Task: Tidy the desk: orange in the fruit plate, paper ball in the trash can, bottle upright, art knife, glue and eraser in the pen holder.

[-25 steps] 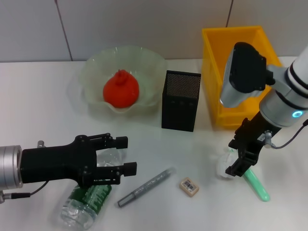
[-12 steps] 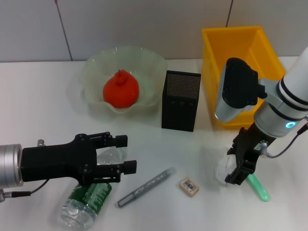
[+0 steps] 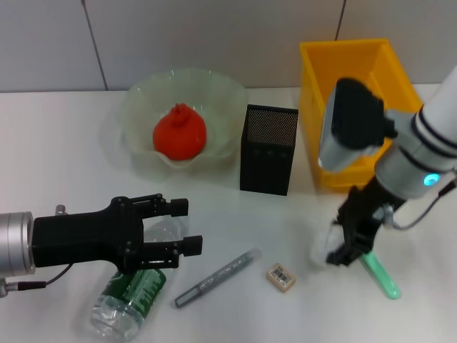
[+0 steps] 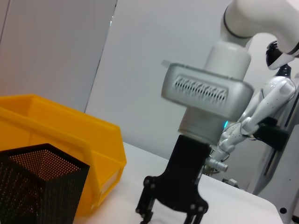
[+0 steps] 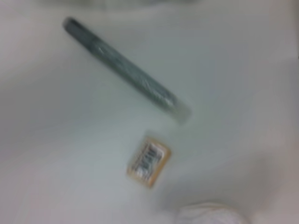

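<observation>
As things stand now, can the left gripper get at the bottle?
Probably yes. The left gripper, fingers open, hangs directly above the bottle, which lies on its side on the table. Nothing lies between them; the grey pen lies beside it.

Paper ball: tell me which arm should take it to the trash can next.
Right. The right end effector is already down at the paper ball, close in front of the trash can. The left end effector hangs open over the bottle, across the table.
</observation>
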`<control>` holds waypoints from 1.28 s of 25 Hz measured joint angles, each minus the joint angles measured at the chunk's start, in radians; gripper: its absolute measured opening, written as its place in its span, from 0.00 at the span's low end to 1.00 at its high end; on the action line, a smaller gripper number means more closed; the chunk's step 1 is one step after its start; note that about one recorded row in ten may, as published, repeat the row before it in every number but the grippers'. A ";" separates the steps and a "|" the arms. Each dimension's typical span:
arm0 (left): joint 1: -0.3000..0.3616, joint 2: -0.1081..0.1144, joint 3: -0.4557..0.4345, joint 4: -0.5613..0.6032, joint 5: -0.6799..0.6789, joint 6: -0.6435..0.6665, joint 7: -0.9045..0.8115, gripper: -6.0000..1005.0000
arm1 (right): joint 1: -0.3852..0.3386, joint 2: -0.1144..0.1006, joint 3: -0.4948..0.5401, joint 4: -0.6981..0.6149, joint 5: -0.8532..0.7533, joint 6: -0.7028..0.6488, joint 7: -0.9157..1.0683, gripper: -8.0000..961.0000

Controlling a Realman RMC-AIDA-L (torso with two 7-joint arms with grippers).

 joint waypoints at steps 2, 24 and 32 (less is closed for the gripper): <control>0.000 0.000 0.000 0.001 0.000 -0.001 0.000 0.79 | -0.003 -0.002 0.070 -0.070 0.010 -0.056 0.007 0.61; -0.002 -0.003 -0.002 0.003 -0.004 -0.008 -0.002 0.79 | 0.009 -0.035 0.426 -0.169 -0.090 0.226 0.222 0.59; -0.002 -0.002 -0.002 0.003 -0.004 -0.008 -0.002 0.79 | -0.013 -0.012 0.426 -0.162 -0.091 0.331 0.220 0.71</control>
